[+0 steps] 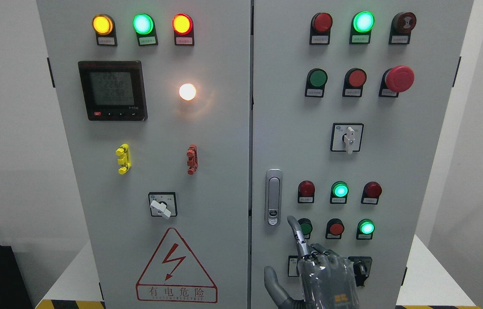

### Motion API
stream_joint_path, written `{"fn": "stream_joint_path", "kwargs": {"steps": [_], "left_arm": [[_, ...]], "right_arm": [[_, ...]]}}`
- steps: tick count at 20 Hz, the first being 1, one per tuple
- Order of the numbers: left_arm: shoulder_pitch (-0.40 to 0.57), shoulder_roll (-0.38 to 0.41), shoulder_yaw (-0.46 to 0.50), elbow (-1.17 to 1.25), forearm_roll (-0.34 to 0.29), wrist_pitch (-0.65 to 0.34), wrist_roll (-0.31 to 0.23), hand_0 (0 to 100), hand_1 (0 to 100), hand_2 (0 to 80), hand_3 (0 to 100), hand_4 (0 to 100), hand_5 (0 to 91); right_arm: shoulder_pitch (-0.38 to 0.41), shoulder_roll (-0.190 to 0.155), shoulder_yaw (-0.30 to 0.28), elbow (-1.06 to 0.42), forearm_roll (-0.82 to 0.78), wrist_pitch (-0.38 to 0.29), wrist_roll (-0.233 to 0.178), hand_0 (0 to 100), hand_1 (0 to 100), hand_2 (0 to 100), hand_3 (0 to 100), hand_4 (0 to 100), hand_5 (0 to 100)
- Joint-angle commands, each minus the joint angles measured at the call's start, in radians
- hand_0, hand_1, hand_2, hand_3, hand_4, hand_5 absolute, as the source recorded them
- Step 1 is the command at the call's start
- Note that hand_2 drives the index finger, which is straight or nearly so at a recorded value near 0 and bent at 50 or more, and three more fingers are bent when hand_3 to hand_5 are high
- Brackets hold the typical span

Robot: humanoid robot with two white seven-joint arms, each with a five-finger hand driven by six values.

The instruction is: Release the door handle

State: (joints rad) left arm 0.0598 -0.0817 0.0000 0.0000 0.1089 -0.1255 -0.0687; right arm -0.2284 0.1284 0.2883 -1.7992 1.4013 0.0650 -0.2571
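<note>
A tall grey sheet-metal electrical cabinet (224, 141) with a smooth matte finish fills the head view, split by a dark vertical seam into two doors. On the right door, just beside the seam, sits the slim oblong chrome door handle (273, 197), upright, flush in its rounded silver frame, with a small keyhole near its lower end.

One hand (310, 266) rises from the bottom edge, just right of the middle; its arm is cut off by the frame, but it is the right hand. It is grey, jointed, with a glossy plastic-like cover over the back. Its index finger (296, 234) points up, the thumb (272, 281) is spread out to the left, and the other fingers are curled at the knuckles. It holds nothing and stands apart from the handle, below and to its right, the fingertip near the handle's lower end.

Round domed lamps dot both doors: an amber, a green and a red lit lamp top left, and a glowing white lamp (187, 92) beside a square black digital meter (112, 90). A red mushroom-shaped stop button (399, 79) stands out at upper right. Lower left, a red-outlined triangular warning sticker (176, 268) shows a lightning bolt.
</note>
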Motion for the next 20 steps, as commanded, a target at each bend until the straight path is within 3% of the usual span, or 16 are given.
{"fn": "stream_joint_path", "kwargs": {"steps": [1,6,8,11,14,20], "left_arm": [[0.0,-0.001,-0.012,-0.015,0.0,0.0,0.0,12,39,0.0,0,0,0.0],[0.0,0.0,-0.012,-0.015,0.0,0.0,0.0,12,39,0.0,0,0,0.0],[0.0,0.0,-0.012,-0.015,0.0,0.0,0.0,12,39,0.0,0,0,0.0],[0.0,0.0,-0.012,-0.015,0.0,0.0,0.0,12,39,0.0,0,0,0.0],[0.0,0.0,-0.012,-0.015,0.0,0.0,0.0,12,39,0.0,0,0,0.0],[0.0,-0.001,-0.012,-0.015,0.0,0.0,0.0,12,39,0.0,0,0,0.0]], "right_arm": [[-0.035,0.008,0.084,0.106,0.067,0.03,0.007,34,40,0,100,98,99],[-0.039,0.008,0.089,0.112,0.077,0.041,0.018,35,39,0,100,96,99],[-0.039,0.008,0.089,0.116,0.081,0.062,0.053,35,39,0,100,94,98],[-0.054,0.01,0.086,0.121,0.081,0.073,0.062,35,38,0,100,94,98],[-0.078,0.01,0.086,0.136,0.081,0.12,0.062,35,38,0,100,93,98],[-0.08,0.01,0.075,0.149,0.079,0.127,0.064,36,37,0,100,93,98]]}}
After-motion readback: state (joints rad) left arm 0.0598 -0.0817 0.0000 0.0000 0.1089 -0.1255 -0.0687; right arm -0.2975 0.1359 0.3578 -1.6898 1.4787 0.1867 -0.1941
